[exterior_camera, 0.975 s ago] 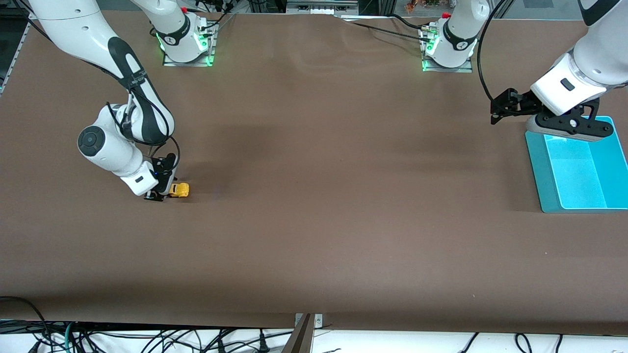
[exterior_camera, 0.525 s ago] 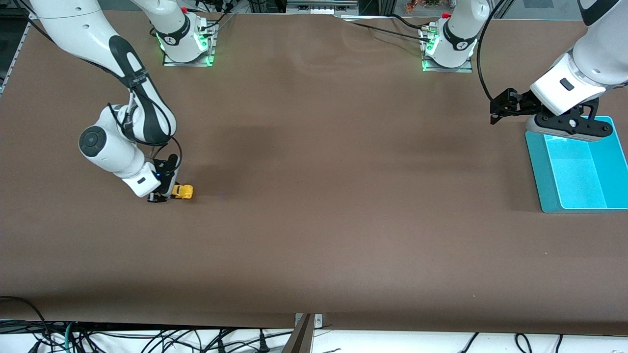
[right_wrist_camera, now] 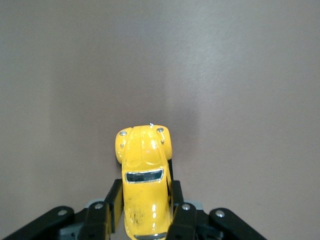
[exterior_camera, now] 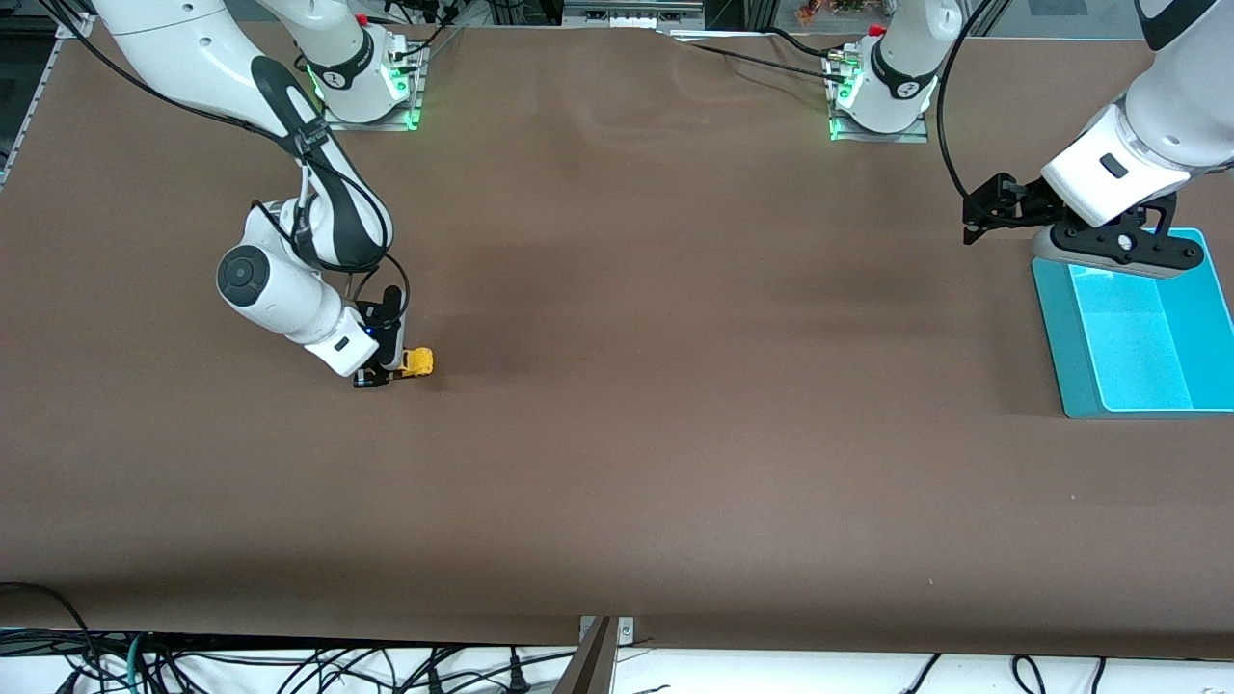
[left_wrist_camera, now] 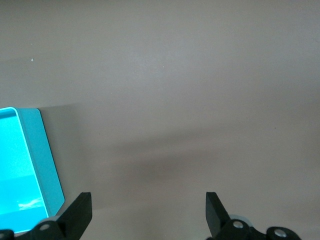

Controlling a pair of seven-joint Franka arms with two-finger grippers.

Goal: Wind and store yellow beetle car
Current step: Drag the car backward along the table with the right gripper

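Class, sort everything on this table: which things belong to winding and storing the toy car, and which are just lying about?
In the job:
- small yellow beetle-shaped toy car, clamped by the right gripper
- open turquoise plastic bin, left gripper waiting open beside it

Lying about:
- nothing besides the brown table

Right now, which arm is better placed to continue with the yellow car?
Right: the right pincer is shut on the yellow beetle car. The left pincer waits open beside the blue bin.

Car (exterior_camera: 417,362) on table (exterior_camera: 656,463), right arm's end; bin (exterior_camera: 1138,333) at left arm's end.
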